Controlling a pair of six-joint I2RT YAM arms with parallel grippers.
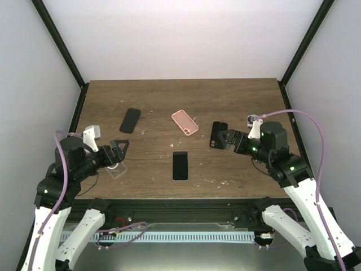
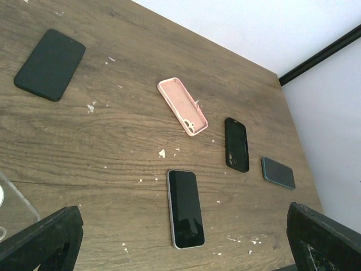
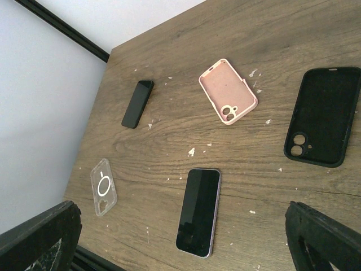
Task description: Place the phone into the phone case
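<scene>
On the brown wooden table [image 1: 169, 96], the black glossy phone with a pale metal rim [image 1: 180, 166] lies screen-up, uncased, midway along the near edge and a little in from it. Behind it, toward the middle, a pink silicone phone case [image 1: 185, 122] lies hollow side up. A black rubbery phone case [image 1: 218, 134] lies to the right of it, also hollow side up. The right gripper [image 1: 225, 139] hovers just beside the black case with its jaws spread wide and holds nothing. The left gripper [image 1: 119, 152] is likewise spread and empty, over a clear plastic phone case with a ring mark [image 1: 117, 168] near the near-left corner. A second black phone [image 1: 130, 120] lies toward the left edge, and a dark greenish phone [image 2: 277, 172] lies near the right edge.
</scene>
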